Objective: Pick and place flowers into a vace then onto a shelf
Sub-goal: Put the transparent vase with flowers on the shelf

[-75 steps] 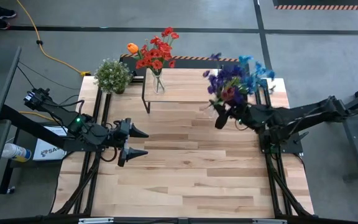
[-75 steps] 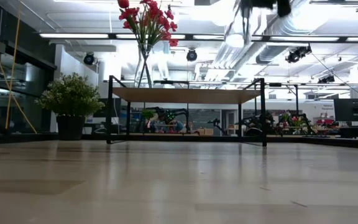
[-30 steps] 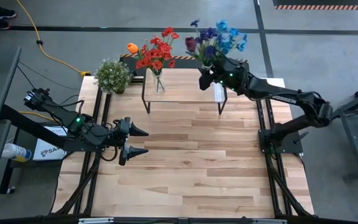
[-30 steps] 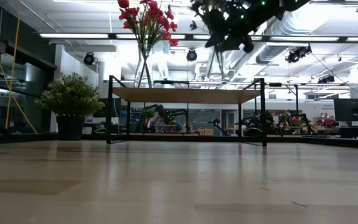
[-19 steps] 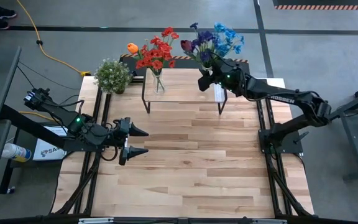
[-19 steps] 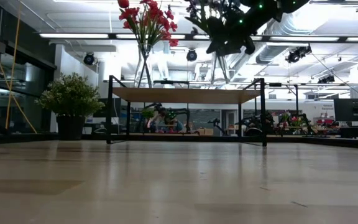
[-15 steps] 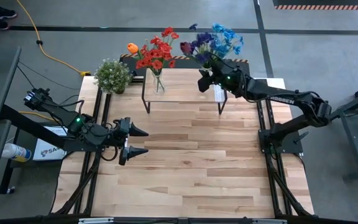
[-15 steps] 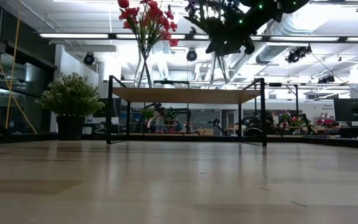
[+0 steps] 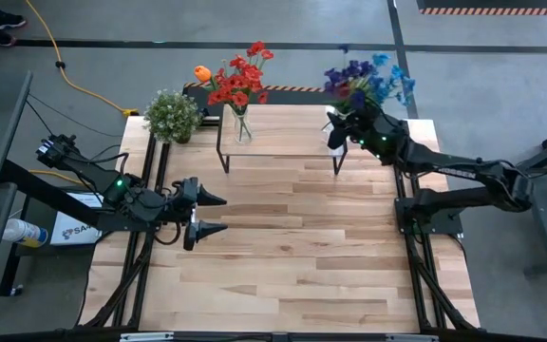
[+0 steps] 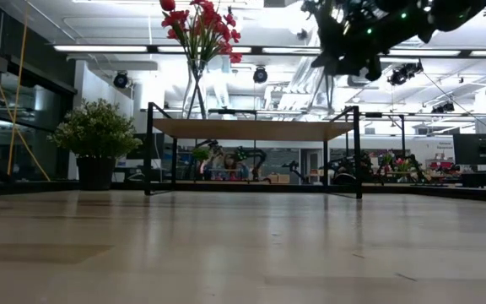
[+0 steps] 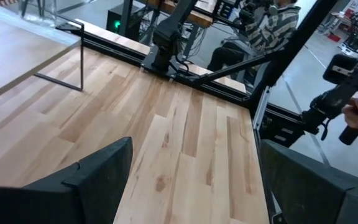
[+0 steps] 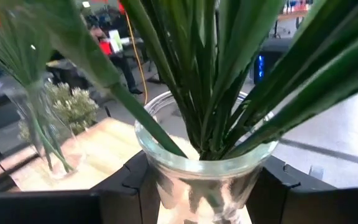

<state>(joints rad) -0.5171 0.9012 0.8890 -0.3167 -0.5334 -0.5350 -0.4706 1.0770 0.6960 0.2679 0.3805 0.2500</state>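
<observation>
The right wrist view alone shows the grip: the right gripper pinches a clear glass vase full of green stems, its dark fingers pressed to the sides. From above, that vase's blue and purple flowers hang over the shelf's right end; half a second ago they were farther left, nearer the middle. A second vase with red flowers stands on the shelf's left part, so two vases and two bunches. One potted plant sits at the table's far left corner. The left gripper waits over the table's left side, fingers spread.
</observation>
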